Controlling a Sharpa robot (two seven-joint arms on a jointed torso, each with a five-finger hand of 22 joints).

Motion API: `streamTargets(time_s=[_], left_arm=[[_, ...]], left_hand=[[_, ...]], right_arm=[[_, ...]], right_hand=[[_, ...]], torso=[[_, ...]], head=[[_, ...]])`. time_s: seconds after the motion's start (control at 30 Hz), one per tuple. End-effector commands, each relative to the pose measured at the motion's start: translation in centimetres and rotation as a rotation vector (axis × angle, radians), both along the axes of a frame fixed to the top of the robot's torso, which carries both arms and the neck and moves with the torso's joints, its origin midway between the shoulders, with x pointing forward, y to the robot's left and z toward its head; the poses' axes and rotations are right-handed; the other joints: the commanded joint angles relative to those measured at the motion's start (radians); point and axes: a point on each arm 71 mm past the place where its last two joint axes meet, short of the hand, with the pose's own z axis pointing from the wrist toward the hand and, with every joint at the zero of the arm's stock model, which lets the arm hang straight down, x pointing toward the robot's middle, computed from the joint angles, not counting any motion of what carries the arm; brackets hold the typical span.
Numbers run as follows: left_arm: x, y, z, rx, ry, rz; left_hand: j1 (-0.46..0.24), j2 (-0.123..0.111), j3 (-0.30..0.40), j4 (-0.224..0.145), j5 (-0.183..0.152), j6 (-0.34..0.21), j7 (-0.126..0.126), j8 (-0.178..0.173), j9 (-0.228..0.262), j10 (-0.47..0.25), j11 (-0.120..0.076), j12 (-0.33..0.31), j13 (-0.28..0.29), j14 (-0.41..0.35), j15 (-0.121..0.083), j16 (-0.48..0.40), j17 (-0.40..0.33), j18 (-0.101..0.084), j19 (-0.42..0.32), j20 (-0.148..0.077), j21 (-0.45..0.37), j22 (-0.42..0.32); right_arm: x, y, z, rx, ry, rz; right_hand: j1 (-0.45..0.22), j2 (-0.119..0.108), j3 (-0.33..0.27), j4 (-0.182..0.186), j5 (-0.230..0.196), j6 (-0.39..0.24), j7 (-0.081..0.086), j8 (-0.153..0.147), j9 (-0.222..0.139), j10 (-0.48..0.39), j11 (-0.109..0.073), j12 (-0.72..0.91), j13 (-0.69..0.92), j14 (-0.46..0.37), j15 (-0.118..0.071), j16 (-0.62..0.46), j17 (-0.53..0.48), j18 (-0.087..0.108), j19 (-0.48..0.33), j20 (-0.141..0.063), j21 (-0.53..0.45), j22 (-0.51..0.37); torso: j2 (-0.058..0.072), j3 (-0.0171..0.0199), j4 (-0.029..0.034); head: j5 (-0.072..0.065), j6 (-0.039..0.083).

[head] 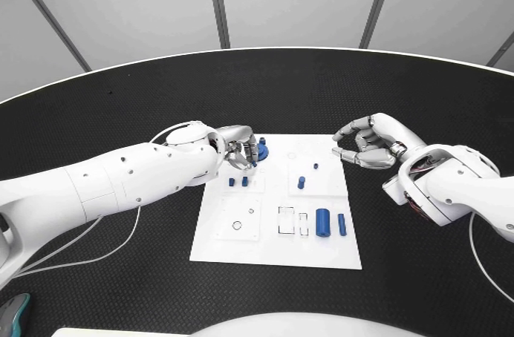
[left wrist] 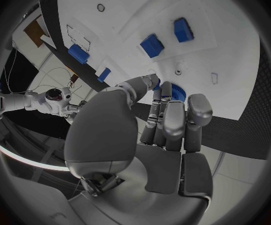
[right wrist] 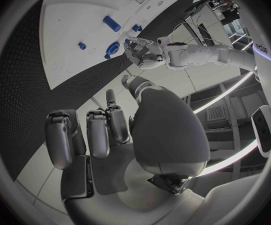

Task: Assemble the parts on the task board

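Observation:
The white task board (head: 273,244) lies mid-table. At its far left corner my left hand (head: 235,148) grips a small blue part with its fingertips, beside a round one; the left wrist view shows this ribbed round part (left wrist: 175,91) behind the fingers (left wrist: 164,92), lying on the board. Two other small blue parts (head: 239,181) stand just nearer on the board. A blue peg (head: 301,181) sits mid-board, and two blue cylinders (head: 322,220) lie near the right edge. My right hand (head: 364,144) hovers off the board's far right corner, fingers curled in on nothing.
The black round table (head: 128,114) has a pale rim at the back. Outlined slots (head: 287,220) mark the board's near half. The right wrist view shows the board (right wrist: 67,20) and my left hand (right wrist: 149,52) across it.

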Motion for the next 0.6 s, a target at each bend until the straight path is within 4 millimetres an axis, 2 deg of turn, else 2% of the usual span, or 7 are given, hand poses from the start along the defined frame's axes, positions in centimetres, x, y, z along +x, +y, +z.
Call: streamTargets(time_s=[0.03, 0.23, 0.6], left_arm=[[0.1, 0.3, 0.4, -0.001, -0.005, 0.006], [0.3, 1.0, 1.0, 0.001, -0.005, 0.022], [0.5, 2.3, 1.0, 0.018, 0.017, 0.045]], left_hand=[[-0.011, -0.001, -0.002, 0.004, -0.002, 0.008, 0.0, 0.001, -0.001, 0.007, -0.003, -0.004, 0.001, -0.001, -0.007, 0.007, -0.001, -0.013, 0.006, -0.001, 0.007, 0.002], [-0.012, 0.0, -0.002, 0.004, -0.002, 0.01, -0.001, 0.001, -0.001, 0.009, -0.003, -0.004, 0.001, -0.001, -0.007, 0.007, -0.001, -0.014, 0.007, -0.001, 0.007, 0.003], [-0.011, 0.001, -0.002, 0.004, -0.002, 0.011, -0.001, 0.001, 0.0, 0.011, -0.004, -0.005, 0.001, -0.001, -0.008, 0.007, -0.001, -0.014, 0.008, -0.001, 0.008, 0.004]], right_arm=[[0.0, 0.0, 0.0, 0.0, 0.0, 0.0], [0.1, 0.0, 0.0, -0.001, 0.0, 0.0], [0.1, 0.0, 0.0, -0.002, 0.001, 0.0]], right_hand=[[0.01, -0.001, 0.003, 0.0, 0.005, 0.003, -0.003, 0.006, -0.002, 0.005, -0.004, 0.006, 0.104, 0.08, -0.006, -0.004, 0.16, -0.015, 0.104, -0.01, 0.003, 0.263], [0.008, -0.002, 0.004, 0.001, 0.008, 0.005, -0.003, 0.008, -0.002, 0.007, -0.004, 0.008, 0.106, 0.08, -0.006, -0.004, 0.16, -0.015, 0.104, -0.01, 0.003, 0.263], [0.008, -0.002, 0.004, 0.001, 0.008, 0.005, -0.003, 0.008, -0.002, 0.007, -0.004, 0.008, 0.106, 0.08, -0.006, -0.004, 0.16, -0.015, 0.104, -0.01, 0.003, 0.263]], torso=[[-0.001, 0.0005, -0.0002], [-0.001, 0.0013, -0.0002], [0.001, 0.0005, 0.0003]], head=[[0.003, 0.001], [0.005, 0.003], [0.006, 0.004]])
